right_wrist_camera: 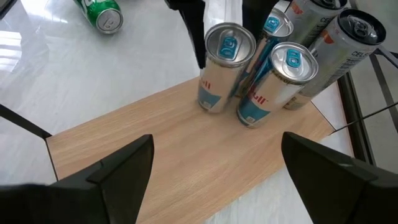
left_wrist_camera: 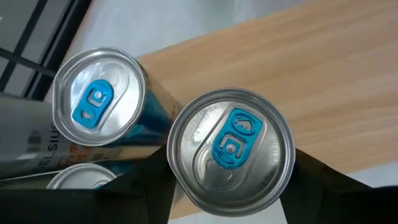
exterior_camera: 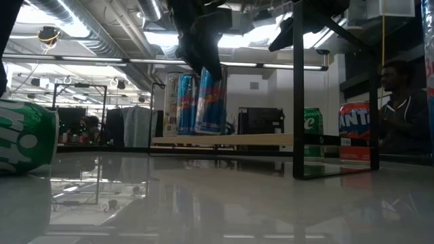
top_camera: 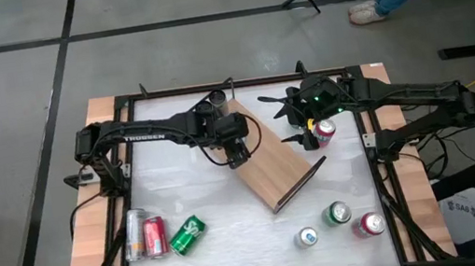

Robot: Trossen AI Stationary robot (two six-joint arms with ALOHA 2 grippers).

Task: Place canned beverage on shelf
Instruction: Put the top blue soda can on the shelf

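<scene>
The shelf [top_camera: 275, 160] is a light-brown wooden board with black rails, lying slantwise mid-table. My left gripper [top_camera: 238, 149] is over its far-left end, shut on a blue-and-silver can [left_wrist_camera: 230, 149], which also shows in the right wrist view [right_wrist_camera: 221, 68] and the low view [exterior_camera: 211, 98]. Two like cans [left_wrist_camera: 96, 102] [right_wrist_camera: 273, 87] stand on the board beside it, with silver cans [right_wrist_camera: 348, 37] behind. My right gripper [top_camera: 300, 138] is open and empty, over the shelf's far-right side next to a red can [top_camera: 324, 129]. My left gripper pinches the can's upper side wall, just under the top rim [left_wrist_camera: 177, 168], between its two fingers. The fingers [right_wrist_camera: 194, 37] come from above, pointing down. The can is a little tilted, its bottom [right_wrist_camera: 211, 107] at the board; touching or just above, I cannot tell.
Three cans lie at the near left: silver [top_camera: 135, 233], red [top_camera: 154, 237], green [top_camera: 187, 235]. Three cans stand at the near right [top_camera: 307, 237] [top_camera: 336, 213] [top_camera: 370, 224]. The shelf's black end rail [exterior_camera: 298, 95] stands upright. A person [exterior_camera: 400, 108] sits beyond the table.
</scene>
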